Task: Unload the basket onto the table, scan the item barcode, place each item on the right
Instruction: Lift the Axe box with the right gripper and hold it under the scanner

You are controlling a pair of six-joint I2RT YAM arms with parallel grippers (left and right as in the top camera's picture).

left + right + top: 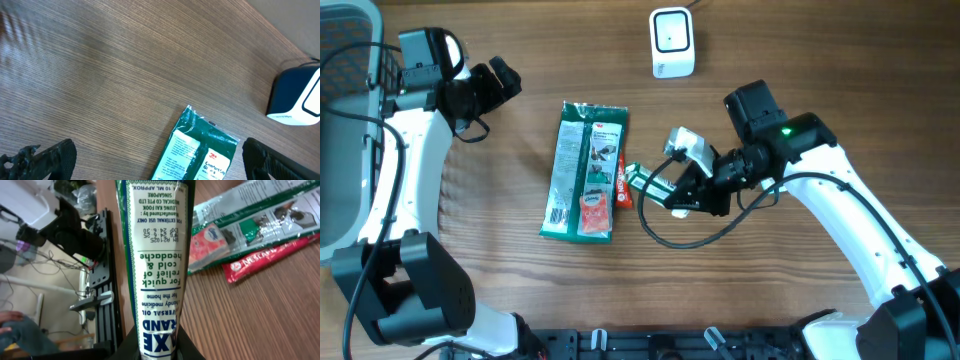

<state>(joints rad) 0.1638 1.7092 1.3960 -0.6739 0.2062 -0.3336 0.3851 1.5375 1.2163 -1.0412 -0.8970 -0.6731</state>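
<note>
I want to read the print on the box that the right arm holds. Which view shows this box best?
The right wrist view: the box fills the middle, its print readable. Overhead shows the box small, print too tiny to read. The left wrist view misses it.

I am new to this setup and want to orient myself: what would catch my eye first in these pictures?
The right hand is shut on a green-and-white medicated oil box in the middle of the overhead view. Just left of it lies a green glove packet, and a white barcode scanner stands at the top of that view.
</note>
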